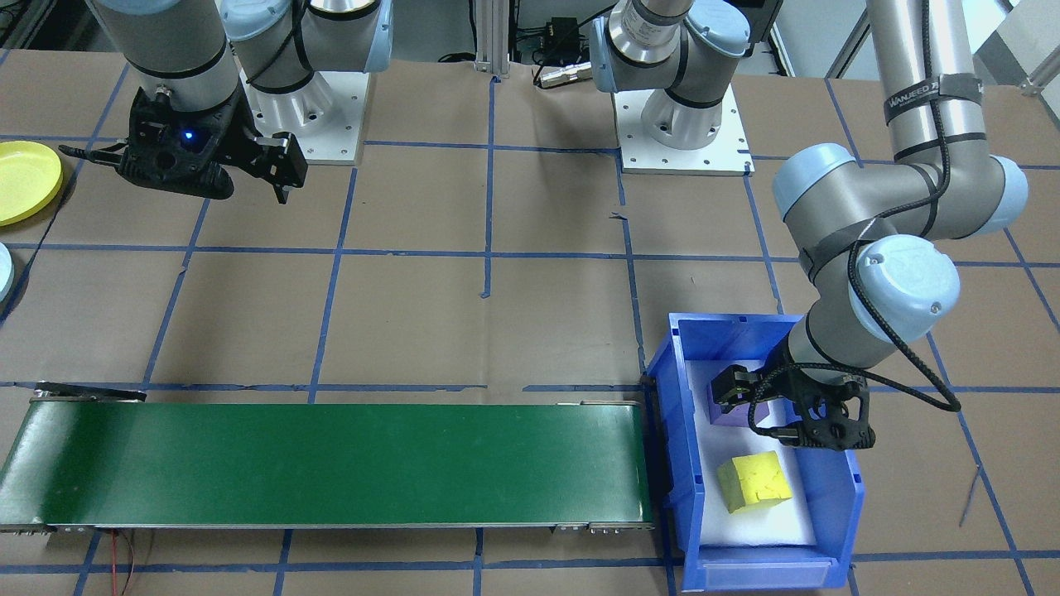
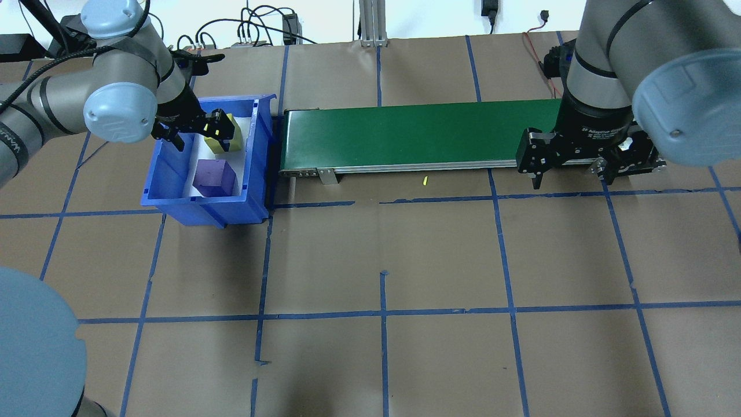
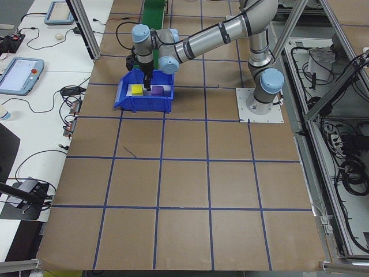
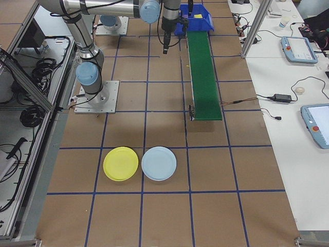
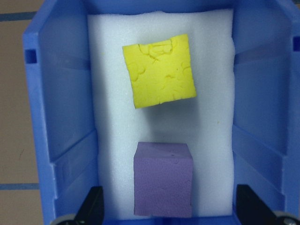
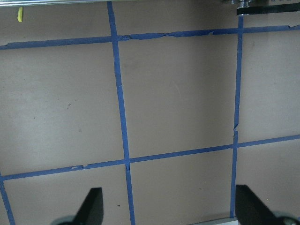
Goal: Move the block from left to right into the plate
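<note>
1. Overhead, the left gripper (image 2: 195,128) hangs inside the blue bin (image 2: 168,179) at the left end of the green conveyor belt (image 2: 417,136), jaws spread apart and holding nothing
2. Two foam blocks lie on the white foam liner (image 5: 112,56) in the bin: a purple block (image 5: 163,178) and a yellow block (image 5: 159,70), near each other but not touching
3. From the left wrist view the purple block sits between the two fingertips (image 5: 91,206), with a gap on either side
4. Over bare table beside the belt's other end, the right gripper (image 2: 564,168) hovers, its fingers wide apart and empty
5. Well away past the belt, a yellow plate (image 4: 121,163) and a pale blue plate (image 4: 159,163) lie side by side on the brown table (image 4: 164,216)
</note>
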`<state>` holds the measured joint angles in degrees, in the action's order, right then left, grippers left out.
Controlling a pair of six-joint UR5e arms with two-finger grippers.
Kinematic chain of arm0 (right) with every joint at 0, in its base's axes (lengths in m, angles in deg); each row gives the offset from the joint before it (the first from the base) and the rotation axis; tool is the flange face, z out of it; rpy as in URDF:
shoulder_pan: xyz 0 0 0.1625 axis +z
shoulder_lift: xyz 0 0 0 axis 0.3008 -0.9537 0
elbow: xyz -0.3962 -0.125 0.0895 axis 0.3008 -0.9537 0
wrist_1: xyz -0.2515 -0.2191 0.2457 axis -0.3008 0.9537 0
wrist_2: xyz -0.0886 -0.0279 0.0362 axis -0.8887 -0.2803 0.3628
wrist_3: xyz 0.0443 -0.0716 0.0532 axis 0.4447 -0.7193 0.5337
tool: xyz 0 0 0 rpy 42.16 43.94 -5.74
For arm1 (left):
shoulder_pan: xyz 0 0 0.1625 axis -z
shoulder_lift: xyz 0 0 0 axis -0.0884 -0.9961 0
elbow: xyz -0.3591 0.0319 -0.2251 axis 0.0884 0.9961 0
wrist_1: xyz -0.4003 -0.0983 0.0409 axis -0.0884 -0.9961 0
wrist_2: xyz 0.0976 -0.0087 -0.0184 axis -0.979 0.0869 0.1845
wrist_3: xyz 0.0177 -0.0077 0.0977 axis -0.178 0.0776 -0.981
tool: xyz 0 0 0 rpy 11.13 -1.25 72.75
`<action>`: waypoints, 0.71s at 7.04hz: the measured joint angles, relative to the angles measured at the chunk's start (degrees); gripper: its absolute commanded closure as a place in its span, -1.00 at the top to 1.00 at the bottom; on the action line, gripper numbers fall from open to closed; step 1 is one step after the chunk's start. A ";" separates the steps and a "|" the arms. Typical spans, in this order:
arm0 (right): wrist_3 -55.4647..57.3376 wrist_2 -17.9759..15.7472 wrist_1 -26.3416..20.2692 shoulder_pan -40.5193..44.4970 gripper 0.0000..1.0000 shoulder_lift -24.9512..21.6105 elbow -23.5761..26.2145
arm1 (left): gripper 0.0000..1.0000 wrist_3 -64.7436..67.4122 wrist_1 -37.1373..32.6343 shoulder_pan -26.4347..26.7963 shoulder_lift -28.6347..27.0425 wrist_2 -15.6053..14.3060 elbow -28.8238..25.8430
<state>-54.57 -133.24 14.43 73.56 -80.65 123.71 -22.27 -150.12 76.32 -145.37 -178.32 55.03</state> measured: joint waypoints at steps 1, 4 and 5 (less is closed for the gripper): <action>0.04 -0.01 -0.10 -0.01 1.00 0.00 0.05 | 0.68 0.15 0.29 0.00 -0.92 0.15 0.65; 0.42 0.70 -0.16 0.09 1.00 -0.05 0.20 | -0.37 0.20 0.51 -0.01 -1.97 0.09 2.57; 0.50 0.76 -0.24 0.04 1.00 -0.07 0.21 | -0.37 0.27 0.36 0.00 -1.66 -0.03 2.19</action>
<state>-54.07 -132.47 14.19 73.60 -80.72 123.92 -22.00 -149.76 76.32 -147.04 -178.36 57.23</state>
